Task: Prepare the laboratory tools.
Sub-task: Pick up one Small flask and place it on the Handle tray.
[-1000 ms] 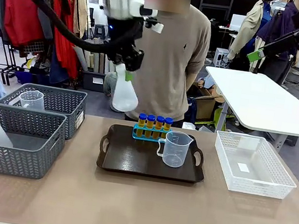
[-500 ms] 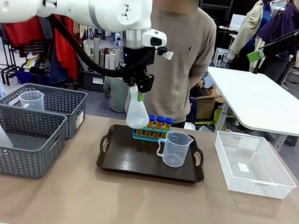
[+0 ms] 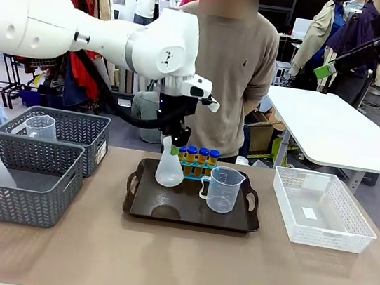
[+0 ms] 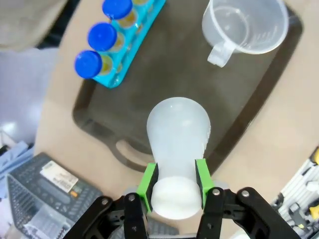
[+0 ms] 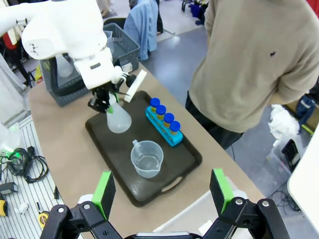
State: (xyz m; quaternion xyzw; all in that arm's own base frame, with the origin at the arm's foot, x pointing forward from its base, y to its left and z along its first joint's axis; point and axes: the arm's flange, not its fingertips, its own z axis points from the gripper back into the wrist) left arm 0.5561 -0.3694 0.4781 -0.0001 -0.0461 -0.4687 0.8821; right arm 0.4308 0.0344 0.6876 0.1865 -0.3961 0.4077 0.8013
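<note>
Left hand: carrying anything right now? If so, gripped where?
Yes. The left hand holds the translucent white conical flask by its neck, a green pad on either side, body hanging over the dark tray. The right hand is open, holding nothing.

big white round arm (image 3: pixel 85 32) with a thick black cable; black gripper (image 4: pixel 174 184) with green pads (image 4: pixel 148 181); person (image 3: pixel 220 76) wears a tan sweater

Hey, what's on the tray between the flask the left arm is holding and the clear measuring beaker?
Nothing: bare dark tray separates the flask and beaker in the left wrist view.
</note>
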